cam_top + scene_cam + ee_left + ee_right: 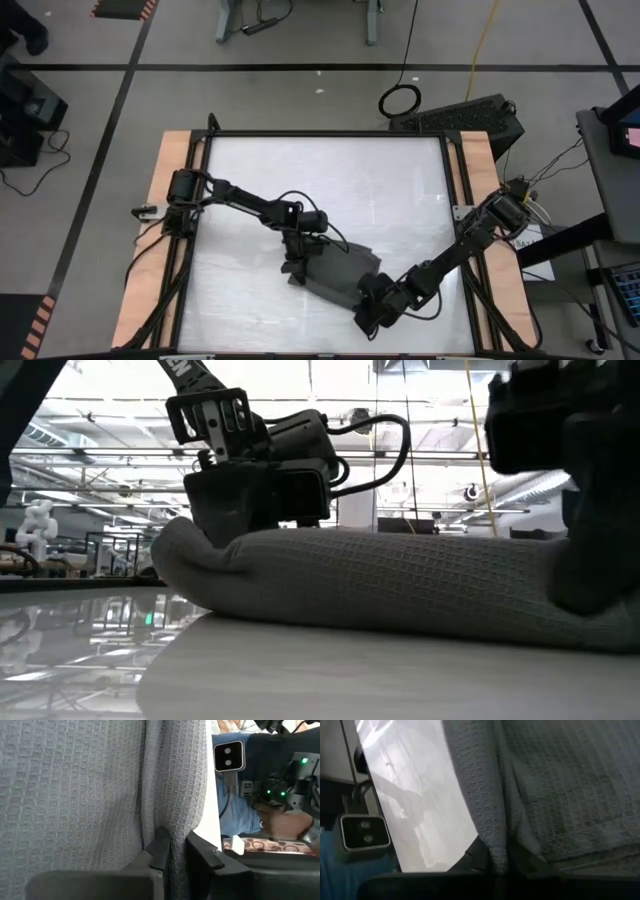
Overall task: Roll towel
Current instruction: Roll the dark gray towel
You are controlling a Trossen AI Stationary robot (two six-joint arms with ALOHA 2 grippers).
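The left claw [297, 262] is clamped on the left end of the towel [338, 270], which lies bunched on the near middle of the worktop [330, 180]. The right claw [372, 305] pinches the right end. The cloth appears light, soft and limp; grip folded edges, not single layers.

The high view looked straight down on the whole table [330, 170]. The low view sat at tabletop level, very near the towel [400, 585]. Both wrist views pressed close against that same towel.
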